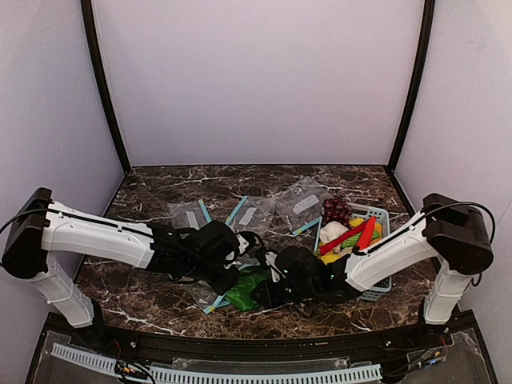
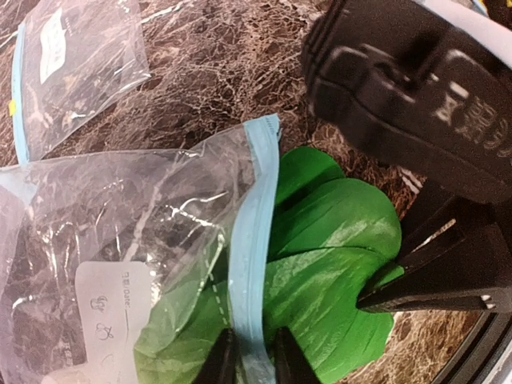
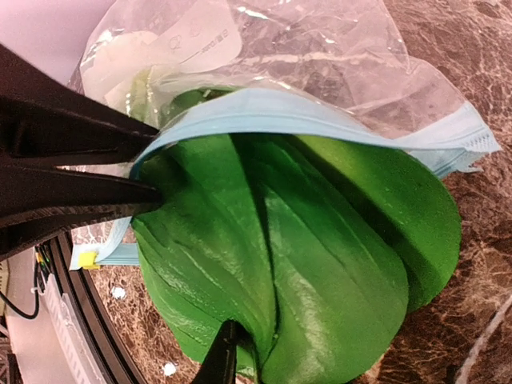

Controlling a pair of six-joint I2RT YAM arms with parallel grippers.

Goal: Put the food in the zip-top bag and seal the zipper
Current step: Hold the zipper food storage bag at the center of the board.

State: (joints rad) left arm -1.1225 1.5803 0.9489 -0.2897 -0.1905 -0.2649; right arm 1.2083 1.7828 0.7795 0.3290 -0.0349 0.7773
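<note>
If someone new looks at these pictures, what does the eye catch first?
The bright green leafy vegetable, at the front centre of the table, sticks half out of the zip-top bag. The left gripper pinches the bag's blue zipper while the right gripper grips the leaves. A light-blue basket of colourful toy food stands to the right.

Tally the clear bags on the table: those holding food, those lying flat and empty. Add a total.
Holding food: 1, the zip-top bag, leafy vegetable partly inside.
Flat and empty: 3, the left bag, middle bag, right bag.
Total: 4.
</note>
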